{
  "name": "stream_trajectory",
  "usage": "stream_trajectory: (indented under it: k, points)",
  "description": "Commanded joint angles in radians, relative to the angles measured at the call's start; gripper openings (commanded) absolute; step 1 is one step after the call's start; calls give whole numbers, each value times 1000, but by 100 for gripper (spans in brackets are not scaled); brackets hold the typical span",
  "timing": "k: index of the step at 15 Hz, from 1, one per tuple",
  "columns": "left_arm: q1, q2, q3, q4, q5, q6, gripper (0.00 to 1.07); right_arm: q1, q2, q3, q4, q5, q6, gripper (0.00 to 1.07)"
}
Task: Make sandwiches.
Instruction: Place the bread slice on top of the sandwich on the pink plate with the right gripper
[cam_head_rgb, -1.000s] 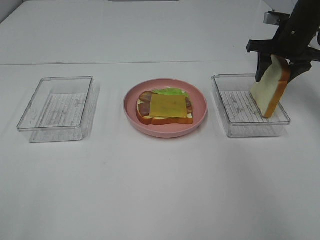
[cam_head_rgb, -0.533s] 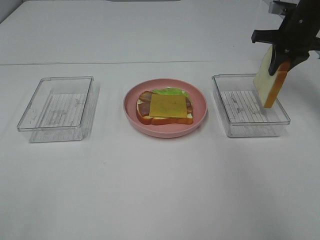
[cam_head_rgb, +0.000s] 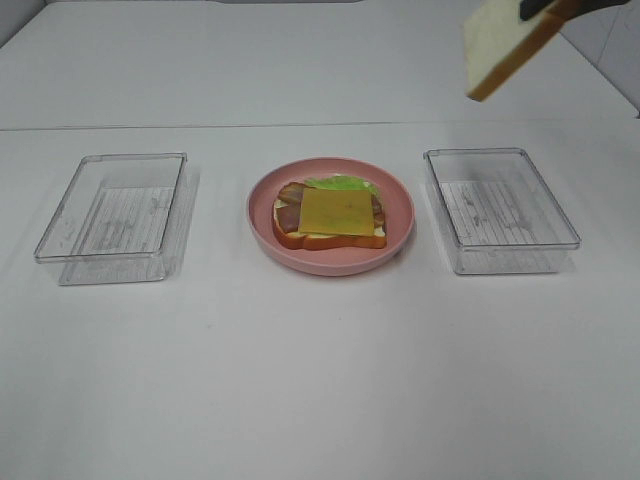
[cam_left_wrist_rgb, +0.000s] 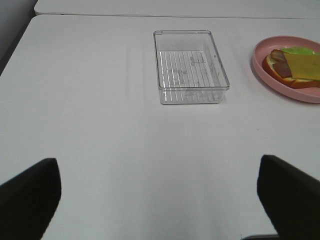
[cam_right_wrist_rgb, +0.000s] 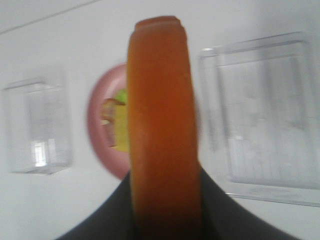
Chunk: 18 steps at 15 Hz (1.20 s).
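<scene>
The right hand (cam_right_wrist_rgb: 165, 220) is clamped on the top bread slice (cam_head_rgb: 500, 45); well below it, the open-faced stack (cam_head_rgb: 330, 217) awaits capping. The left hand (cam_left_wrist_rgb: 160, 200) gapes empty.

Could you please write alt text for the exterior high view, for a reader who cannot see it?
A pink plate at the centre of a white table holds an open sandwich topped with a yellow cheese square. An empty clear tray sits on either side of it. At the top right, a bread slice hangs in the air, held at the frame's edge.
</scene>
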Motion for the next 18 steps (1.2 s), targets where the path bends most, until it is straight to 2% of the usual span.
stream_trajectory:
  k: [1, 3, 4, 5, 9, 13, 18]
  points:
    - [3, -20, 2, -14, -10, -5, 100, 32, 2, 209, 370, -121, -257, 0]
    - [3, -20, 2, -14, -10, -5, 100, 59, 36, 256, 467, -159, -330, 0]
    - [3, -20, 2, -14, -10, -5, 100, 66, 53, 257, 483, -169, -344, 0]
    - [3, -20, 2, -14, -10, -5, 100, 130, 124, 250, 533, -229, -360, 0]
    - [3, -20, 2, -14, -10, -5, 100, 205, 296, 223, 592, -256, -365, 0]
    - [3, -20, 2, -14, -10, -5, 100, 205, 435, 113, 621, -239, -352, 0]
    - [3, -20, 2, -14, -10, -5, 100, 205, 500, 101, 607, -202, -324, 0]
